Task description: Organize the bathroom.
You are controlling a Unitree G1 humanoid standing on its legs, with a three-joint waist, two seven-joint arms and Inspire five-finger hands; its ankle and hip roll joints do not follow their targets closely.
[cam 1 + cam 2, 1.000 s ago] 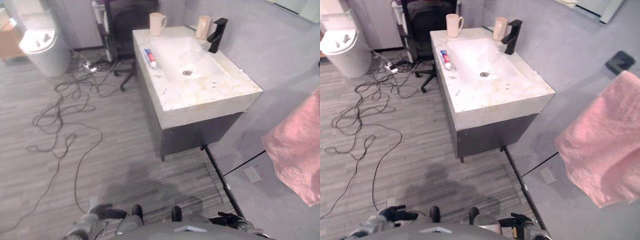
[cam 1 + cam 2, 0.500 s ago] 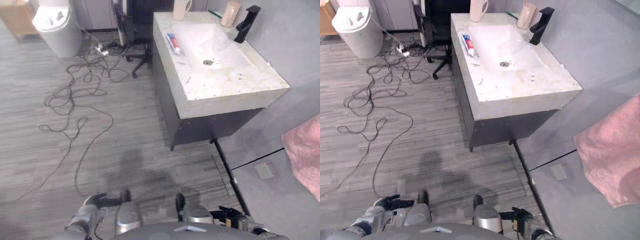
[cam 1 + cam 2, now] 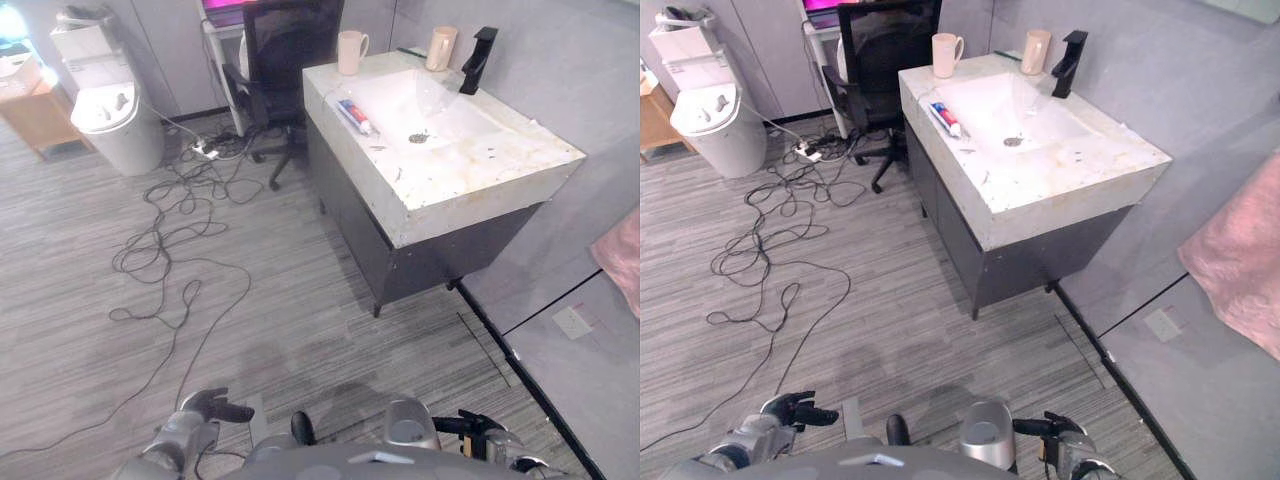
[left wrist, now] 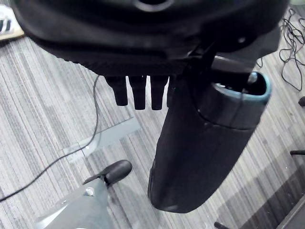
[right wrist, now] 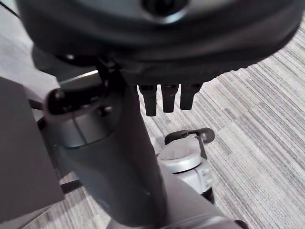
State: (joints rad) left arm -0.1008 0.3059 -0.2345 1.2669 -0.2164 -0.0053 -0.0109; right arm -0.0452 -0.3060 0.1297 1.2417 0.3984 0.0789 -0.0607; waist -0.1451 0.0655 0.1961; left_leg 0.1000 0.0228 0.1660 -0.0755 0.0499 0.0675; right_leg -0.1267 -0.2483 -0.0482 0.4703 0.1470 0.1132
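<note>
Counter [image 3: 1080,175] pale stone, stained, on dark cabinet, against right wall. Basin [image 3: 1005,110] sunk in top. Toothpaste tube [image 3: 946,118] lies on left rim beside basin. Two cream mugs at back: first mug [image 3: 944,54] on left corner, second mug [image 3: 1035,51] just beside black faucet [image 3: 1070,62]. Floor [image 3: 870,320] grey striped; loose cables [image 3: 775,250], white toilet [image 3: 712,130], office chair [image 3: 875,60] stand on it.

The whole scene is shifted between the earlier pictures and now, so the camera is moved rather than the things. The sink counter [image 3: 470,170] is now seen further up and right, the pink towel [image 3: 1240,260] is cut down to an edge strip, and more of the office chair [image 3: 285,45] is brought in.
</note>
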